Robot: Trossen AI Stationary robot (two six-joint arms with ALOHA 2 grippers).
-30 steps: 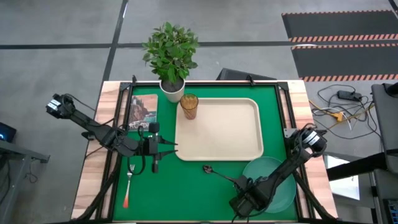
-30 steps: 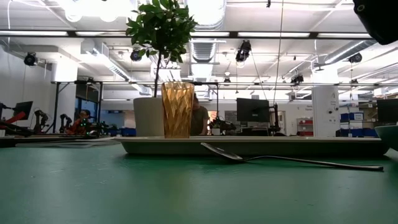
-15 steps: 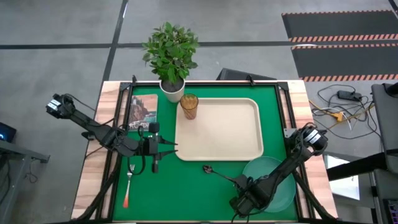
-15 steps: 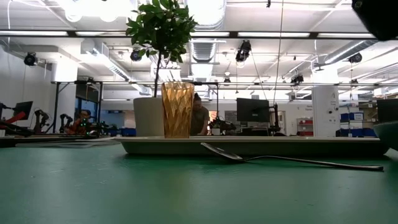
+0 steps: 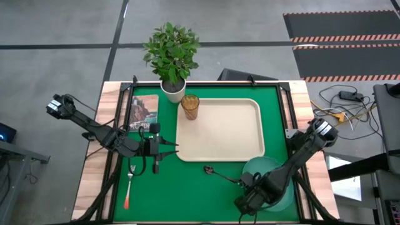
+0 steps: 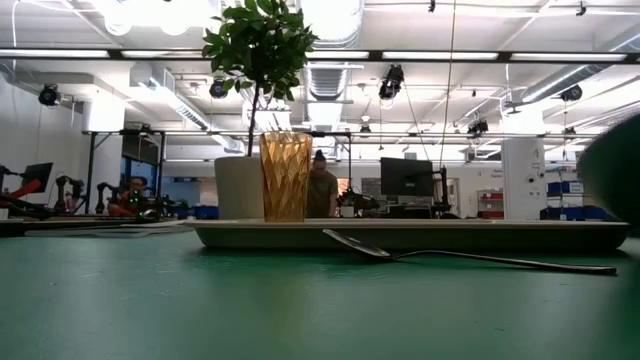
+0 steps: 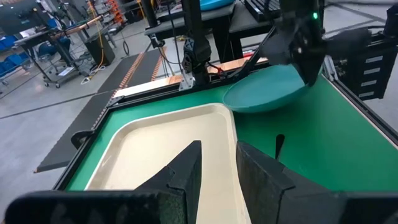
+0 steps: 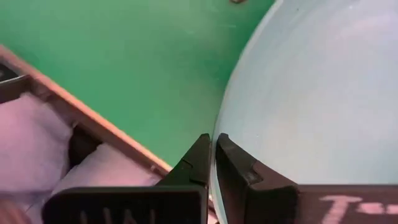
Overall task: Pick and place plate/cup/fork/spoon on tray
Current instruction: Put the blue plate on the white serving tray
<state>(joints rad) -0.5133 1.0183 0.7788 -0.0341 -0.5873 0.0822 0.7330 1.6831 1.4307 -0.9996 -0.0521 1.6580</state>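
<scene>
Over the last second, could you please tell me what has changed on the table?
The right pincer has shut on the plate's rim and lifted it, tilted, off the mat. The left pincer, cup, spoon, fork and tray stayed as they were.

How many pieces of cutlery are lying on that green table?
2. The spoon lies on the mat just in front of the tray, near the plate. The fork lies at the mat's left side, below the left gripper.
</scene>
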